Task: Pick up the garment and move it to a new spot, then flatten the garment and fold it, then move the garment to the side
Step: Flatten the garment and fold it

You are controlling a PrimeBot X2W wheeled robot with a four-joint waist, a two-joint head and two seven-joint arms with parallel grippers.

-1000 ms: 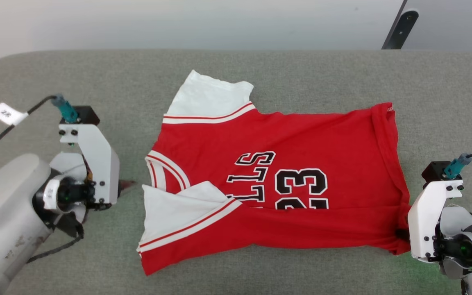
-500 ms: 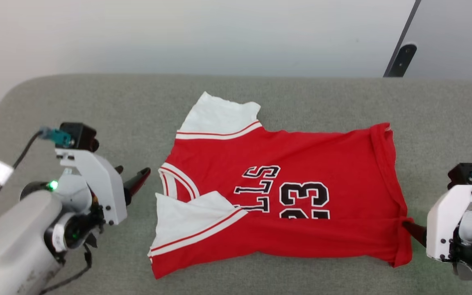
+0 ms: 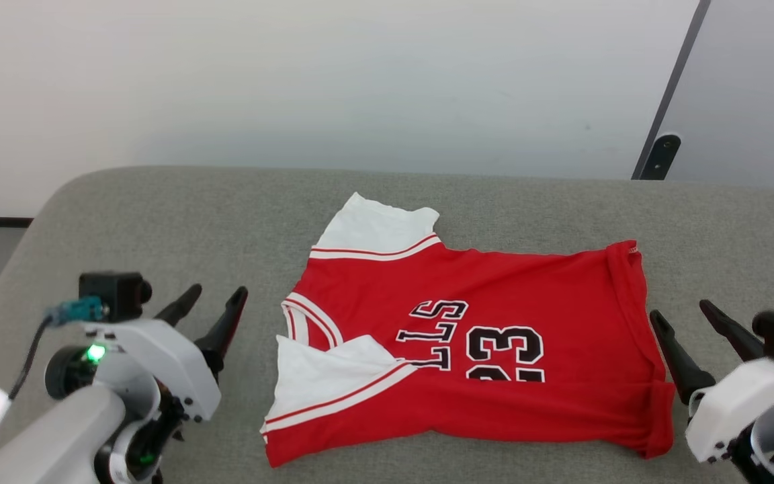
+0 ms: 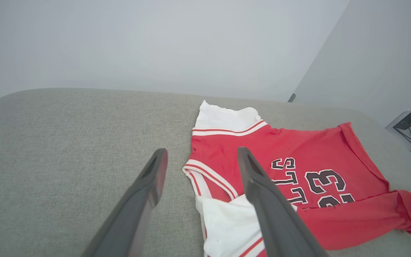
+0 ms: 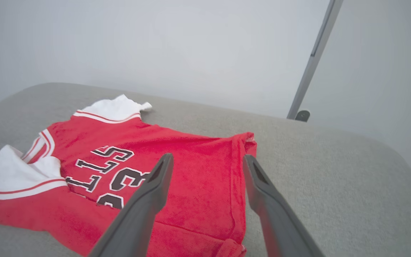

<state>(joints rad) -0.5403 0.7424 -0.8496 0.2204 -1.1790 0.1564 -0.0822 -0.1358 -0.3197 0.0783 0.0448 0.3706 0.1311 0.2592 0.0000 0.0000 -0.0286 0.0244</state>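
Overhead, left pincer (image 3: pixel 219 290) and right pincer (image 3: pixel 679 309) agape either side of garment (image 3: pixel 494 282).

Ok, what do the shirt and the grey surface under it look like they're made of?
The garment looks like soft matte knit cloth: it creases, folds over itself and shows a fuzzy face in the right wrist view; fibre unclear. The grey surface looks like woven upholstery fabric, with a fine speckled weave and rounded, probably padded, edges.
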